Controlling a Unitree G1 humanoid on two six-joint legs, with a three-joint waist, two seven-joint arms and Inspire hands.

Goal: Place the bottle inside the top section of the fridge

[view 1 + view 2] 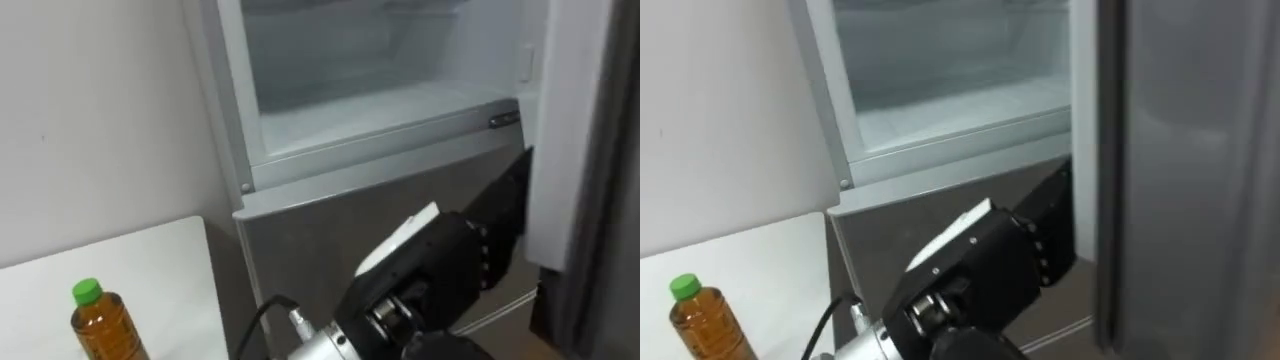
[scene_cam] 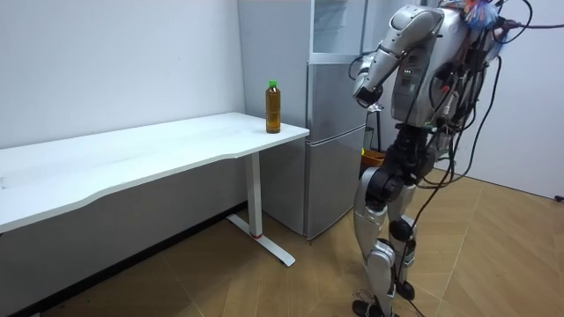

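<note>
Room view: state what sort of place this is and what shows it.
Likely a home-style kitchen corner, perhaps a test room: a silver fridge with its upper compartment open, a long white table beside it carrying a bottle, and a wood floor.

bottle (image 1: 104, 326) upright, upper fridge (image 1: 380, 100) open
amber, green-capped, on the white surface (image 1: 150, 265) at lower left; fridge at top centre.

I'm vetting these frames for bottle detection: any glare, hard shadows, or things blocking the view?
Left eye view: even light, no glare; the bottle is cut by the lower edge, and the robot hand hides part of the fridge. Right eye view: the open door covers the right side. Room view: soft light, bottle unobstructed on the table.
</note>
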